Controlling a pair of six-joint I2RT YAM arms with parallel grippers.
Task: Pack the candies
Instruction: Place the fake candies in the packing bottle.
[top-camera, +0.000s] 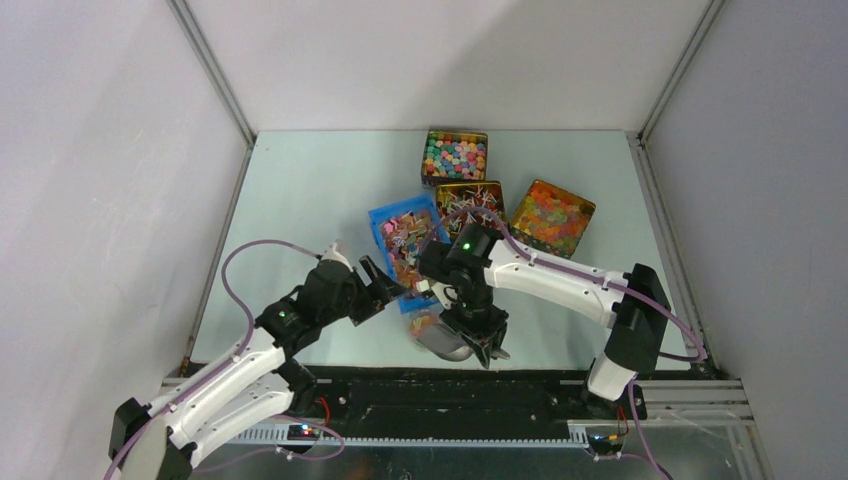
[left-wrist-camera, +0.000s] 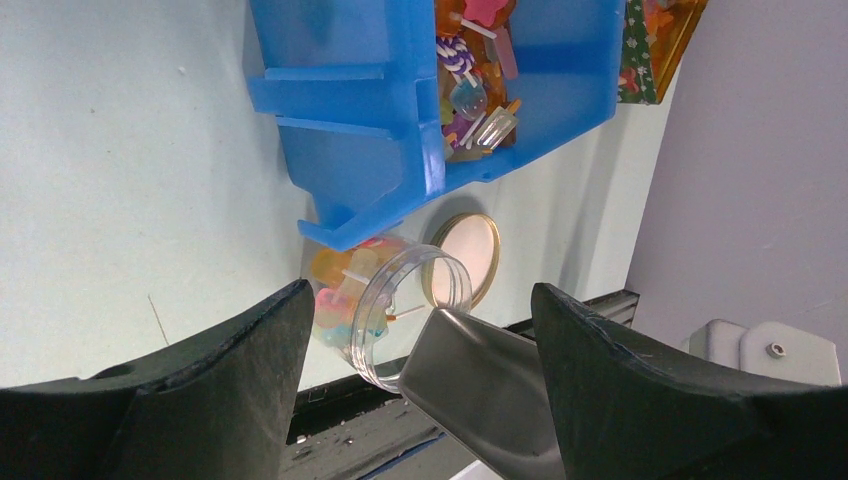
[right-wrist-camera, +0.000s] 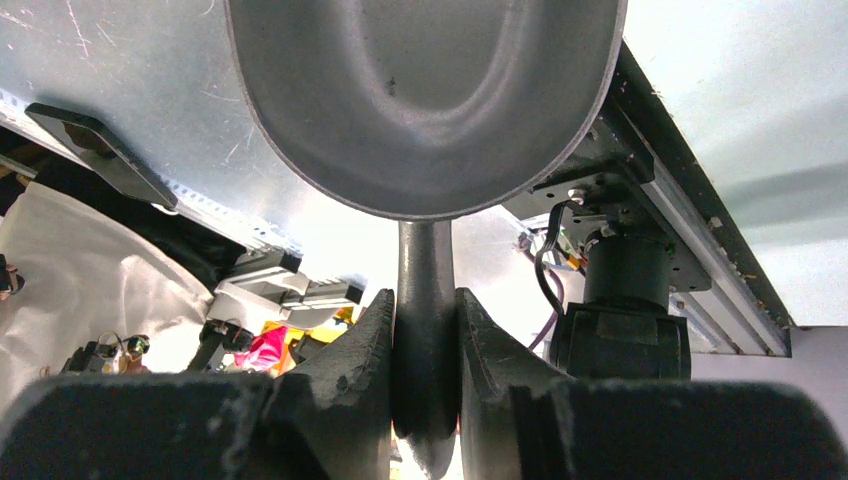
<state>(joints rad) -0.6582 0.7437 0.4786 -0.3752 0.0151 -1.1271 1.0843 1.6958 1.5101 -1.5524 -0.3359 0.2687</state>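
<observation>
Candies (left-wrist-camera: 472, 82) in mixed wrappers fill part of a blue bin (left-wrist-camera: 340, 110), also seen mid-table as the blue bin (top-camera: 385, 222). A clear jar (left-wrist-camera: 385, 310) lies tilted against the bin's near corner with some candies inside, its mouth facing a metal scoop (left-wrist-camera: 490, 395). My right gripper (right-wrist-camera: 425, 315) is shut on the scoop's handle, and the scoop bowl (right-wrist-camera: 420, 100) looks empty. In the top view the right gripper (top-camera: 482, 340) holds the scoop (top-camera: 447, 345) beside the jar (top-camera: 425, 324). My left gripper (left-wrist-camera: 420, 300) is open just short of the jar, holding nothing.
A gold-rimmed lid (left-wrist-camera: 468, 258) lies flat behind the jar. Three tins stand at the back: pastel balls (top-camera: 455, 155), wrapped sweets (top-camera: 470, 197), orange jelly pieces (top-camera: 552, 215). The black rail at the table's near edge (top-camera: 440, 385) runs right below the jar.
</observation>
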